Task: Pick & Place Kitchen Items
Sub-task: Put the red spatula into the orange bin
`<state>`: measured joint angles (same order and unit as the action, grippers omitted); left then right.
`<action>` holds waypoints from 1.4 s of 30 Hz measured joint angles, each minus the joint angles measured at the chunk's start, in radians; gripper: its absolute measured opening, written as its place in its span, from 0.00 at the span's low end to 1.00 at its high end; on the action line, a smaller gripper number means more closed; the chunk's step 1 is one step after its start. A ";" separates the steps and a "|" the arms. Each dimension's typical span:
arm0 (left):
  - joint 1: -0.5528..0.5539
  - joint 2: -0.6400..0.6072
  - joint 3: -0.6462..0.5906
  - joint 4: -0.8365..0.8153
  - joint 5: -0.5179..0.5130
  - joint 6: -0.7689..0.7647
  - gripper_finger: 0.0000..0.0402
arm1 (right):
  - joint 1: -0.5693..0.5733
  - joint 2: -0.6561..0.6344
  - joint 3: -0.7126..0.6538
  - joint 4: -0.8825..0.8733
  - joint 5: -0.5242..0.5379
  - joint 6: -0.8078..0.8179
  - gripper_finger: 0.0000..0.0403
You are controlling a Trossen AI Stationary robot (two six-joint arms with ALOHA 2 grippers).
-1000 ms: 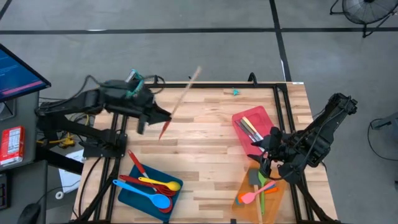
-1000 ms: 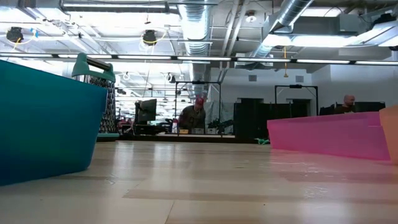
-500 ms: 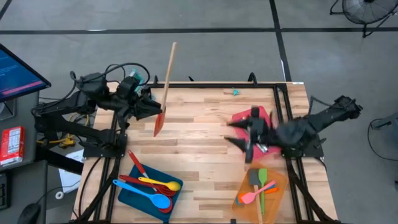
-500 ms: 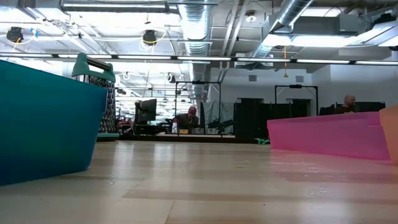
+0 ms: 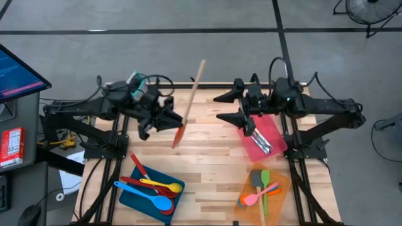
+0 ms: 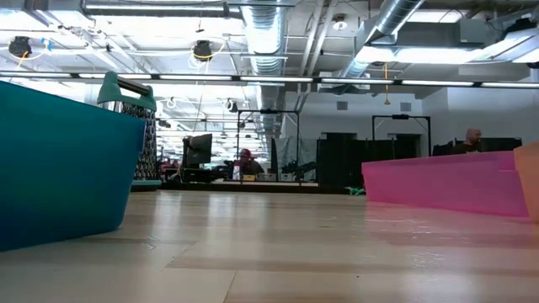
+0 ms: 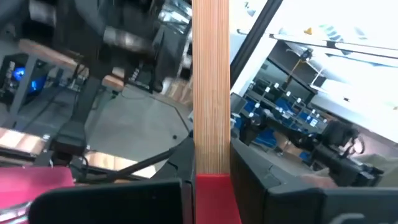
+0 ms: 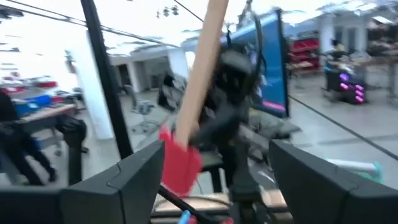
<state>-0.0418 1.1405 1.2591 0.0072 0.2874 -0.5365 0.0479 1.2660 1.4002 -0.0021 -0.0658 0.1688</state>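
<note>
A spatula with a wooden handle (image 5: 195, 88) and a red blade (image 5: 178, 137) is held in the air over the table's middle left, with my left gripper (image 5: 174, 120) shut on it. My right gripper (image 5: 221, 107) stands open over the table's middle and points toward the left. It faces the spatula (image 8: 180, 163) and is apart from it, with nothing between its fingers. Several red, yellow and blue spoons lie in the blue tray (image 5: 135, 194). Green and pink utensils lie in the orange tray (image 5: 276, 198), and metal ones in the red tray (image 5: 276, 141). My left gripper pinches the spatula between its two fingers where the wooden handle meets the red blade (image 7: 214, 184). The fingers reach in about level from the table's left and lie across the spatula. The spatula is lifted clear, with its handle up and leaning toward the far right and its blade below the fingers.
In the low view the blue tray's wall (image 6: 59, 160) fills the left and the red tray's wall (image 6: 446, 181) the right. A metal grater with a teal handle (image 6: 130, 109) stands behind the blue tray. Bare wood lies between the trays. People sit far off in the room.
My right gripper has left the orange tray at the near right. It has risen, swung toward the far edge and the table's middle, and turned from pointing down to about level. My left gripper has carried the spatula a little toward the right, and the spatula's handle has swung about.
</note>
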 joint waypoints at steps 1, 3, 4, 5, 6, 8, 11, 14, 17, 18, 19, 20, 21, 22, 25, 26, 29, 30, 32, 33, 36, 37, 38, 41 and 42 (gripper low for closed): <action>-0.006 0.012 0.000 0.005 0.000 0.000 0.12 | -0.010 0.001 0.013 0.003 -0.028 -0.001 0.71; -0.015 0.042 0.000 0.039 0.000 0.000 0.11 | -0.027 0.011 0.034 0.006 -0.065 -0.007 0.72; -0.019 0.053 0.000 0.048 0.000 -0.002 0.12 | -0.033 0.017 0.045 0.005 -0.070 -0.008 0.72; -0.020 0.064 -0.001 0.058 0.000 -0.004 0.12 | -0.037 0.019 0.050 -0.014 -0.074 -0.009 0.73; -0.023 0.076 -0.001 0.088 0.000 -0.007 0.12 | -0.041 0.021 0.053 -0.023 -0.084 -0.013 0.73; -0.025 0.094 0.000 0.117 0.000 -0.020 0.12 | -0.047 0.027 0.063 -0.014 -0.099 -0.021 0.73; -0.025 0.124 0.000 0.164 0.000 -0.022 0.12 | -0.059 0.031 0.071 -0.015 -0.160 -0.021 0.73; -0.025 0.149 0.000 0.195 0.010 -0.028 0.12 | -0.064 0.054 0.086 -0.009 -0.212 -0.021 0.73; -0.025 0.176 0.000 0.215 0.011 -0.032 0.12 | -0.064 0.070 0.099 -0.013 -0.249 -0.019 0.73; -0.025 0.186 0.000 0.223 0.013 -0.042 0.12 | -0.064 0.076 0.104 -0.016 -0.255 -0.019 0.73; -0.025 0.197 0.000 0.239 0.018 -0.050 0.12 | -0.064 0.080 0.111 -0.009 -0.258 -0.019 0.73; -0.025 0.205 0.000 0.250 0.026 -0.055 0.12 | -0.064 0.082 0.114 -0.013 -0.268 -0.019 0.73; -0.025 0.212 0.000 0.257 0.034 -0.064 0.12 | -0.064 0.082 0.114 -0.017 -0.278 -0.019 0.73; -0.025 0.221 0.000 0.272 0.039 -0.071 0.12 | -0.064 0.082 0.114 -0.013 -0.282 -0.019 0.73; -0.025 0.235 0.000 0.273 0.044 -0.076 0.12 | -0.064 0.082 0.115 -0.009 -0.307 -0.019 0.73; -0.025 0.237 0.000 0.272 0.044 -0.076 0.12 | -0.064 0.082 0.115 -0.005 -0.323 -0.019 0.72; -0.025 0.238 0.000 0.280 0.044 -0.076 0.12 | -0.062 0.078 0.115 0.017 -0.362 -0.018 0.71; -0.024 0.237 0.000 0.282 0.044 -0.076 0.12 | -0.059 0.076 0.115 0.021 -0.364 -0.016 0.69; -0.023 0.237 0.000 0.285 0.045 -0.075 0.12 | -0.051 0.075 0.116 0.024 -0.359 -0.011 0.65; -0.022 0.237 0.000 0.287 0.045 -0.075 0.12 | -0.047 0.076 0.116 0.026 -0.356 -0.011 0.61; -0.022 0.237 0.000 0.294 0.045 -0.075 0.12 | -0.047 0.077 0.115 0.055 -0.360 -0.011 0.45; -0.022 0.237 0.000 0.295 0.045 -0.075 0.12 | -0.048 0.077 0.115 0.063 -0.360 -0.012 0.38; -0.022 0.241 0.000 0.297 0.045 -0.075 0.12 | -0.049 0.077 0.115 0.064 -0.361 -0.012 0.33; -0.022 0.248 0.000 0.304 0.045 -0.074 0.12 | -0.056 0.077 0.115 0.062 -0.378 -0.012 0.18; -0.022 0.250 0.000 0.307 0.045 -0.074 0.12 | -0.061 0.077 0.115 0.063 -0.386 -0.012 0.15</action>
<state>-0.0641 1.3907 1.2587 0.3142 0.3321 -0.6108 -0.0132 1.3426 1.5154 0.0611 -0.4519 0.1568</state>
